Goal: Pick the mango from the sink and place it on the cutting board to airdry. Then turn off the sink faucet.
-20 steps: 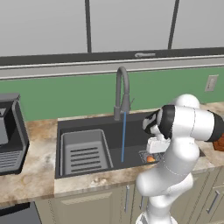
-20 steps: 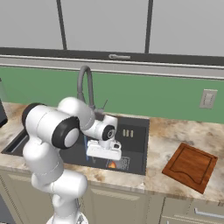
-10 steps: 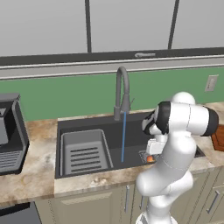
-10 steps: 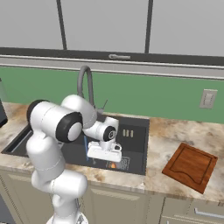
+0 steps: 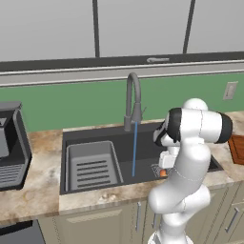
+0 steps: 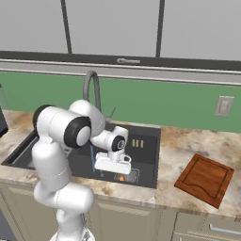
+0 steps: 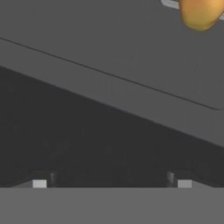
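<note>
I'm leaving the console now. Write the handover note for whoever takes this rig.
Gripper: open, empty, low inside the sink, above its floor.
Mango: on the sink floor at the drain grate, ahead of the fingertips and off to one side; not between them.
Cutting board: bare, on the counter right of the sink.
Sink faucet: water running.
Done: nothing yet.
Left: line up on the mango, grasp, carry it to the board, shut off the faucet.

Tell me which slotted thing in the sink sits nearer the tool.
The square drain grate, under the mango beside the tool; the grey ribbed rack tray lies across the basin.
</note>
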